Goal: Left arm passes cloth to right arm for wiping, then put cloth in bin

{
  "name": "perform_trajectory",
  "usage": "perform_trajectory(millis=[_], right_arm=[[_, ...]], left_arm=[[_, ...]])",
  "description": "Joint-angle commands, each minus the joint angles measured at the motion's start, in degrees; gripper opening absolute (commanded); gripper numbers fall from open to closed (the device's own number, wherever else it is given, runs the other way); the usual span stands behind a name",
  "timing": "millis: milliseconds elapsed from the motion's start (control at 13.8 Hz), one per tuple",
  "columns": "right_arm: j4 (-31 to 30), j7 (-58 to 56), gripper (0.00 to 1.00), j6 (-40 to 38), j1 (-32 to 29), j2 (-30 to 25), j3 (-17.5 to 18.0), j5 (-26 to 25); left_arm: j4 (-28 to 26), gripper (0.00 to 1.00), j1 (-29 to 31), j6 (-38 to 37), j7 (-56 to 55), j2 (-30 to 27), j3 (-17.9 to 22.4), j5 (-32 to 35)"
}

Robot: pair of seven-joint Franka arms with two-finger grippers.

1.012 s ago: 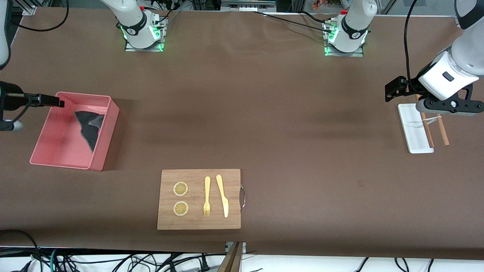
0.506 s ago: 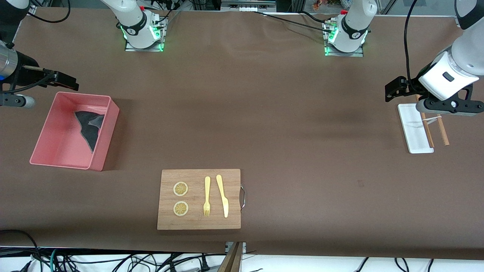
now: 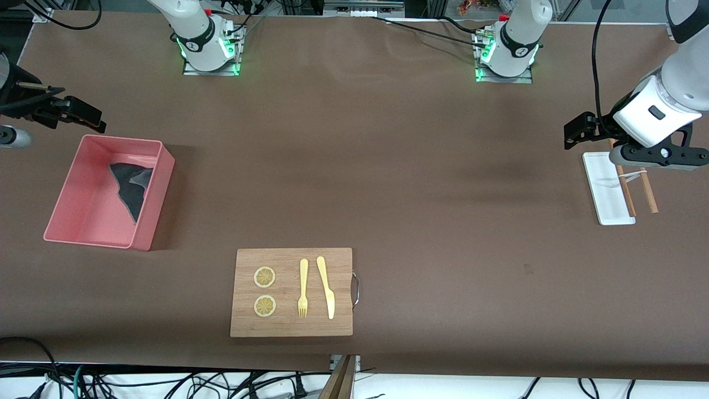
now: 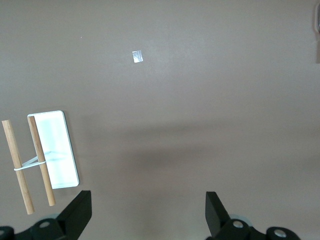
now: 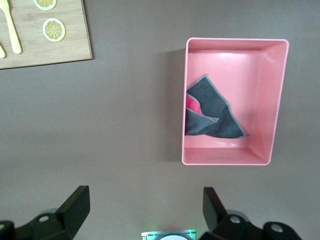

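Right gripper (image 3: 83, 115), jaws wide and empty, hangs over bare table just beside the bin (image 3: 58, 221); cloth (image 5: 212, 112) lies crumpled inside, its red-pink face visible only in the right wrist view; left gripper (image 3: 576, 132) waits spread and empty by the white tray (image 3: 606, 191).

A wooden board (image 3: 292, 292) lies near the table's (image 3: 388, 166) front edge, bearing two lemon slices (image 3: 265, 277), a yellow fork (image 3: 303, 288) and knife (image 3: 326, 287), while well apart from it a white tray (image 3: 606, 188) touches two wooden sticks (image 3: 648, 191).
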Motion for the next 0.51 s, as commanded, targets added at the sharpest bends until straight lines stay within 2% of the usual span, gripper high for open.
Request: perform_trajectory(millis=[0,434], right_arm=[[0.06,0.67,1.0,-3.61,-1.78,-1.28,2.14,-1.76],[0.15,1.37,1.0,-3.28,-1.96,-1.11,2.06,-1.15]], left_arm=[[1.43,1.0,-0.18,-0.18,0.58,0.74,0.2,-0.67],[1.51,1.0,-0.18,-0.18,0.58,0.65,0.2,-0.59]])
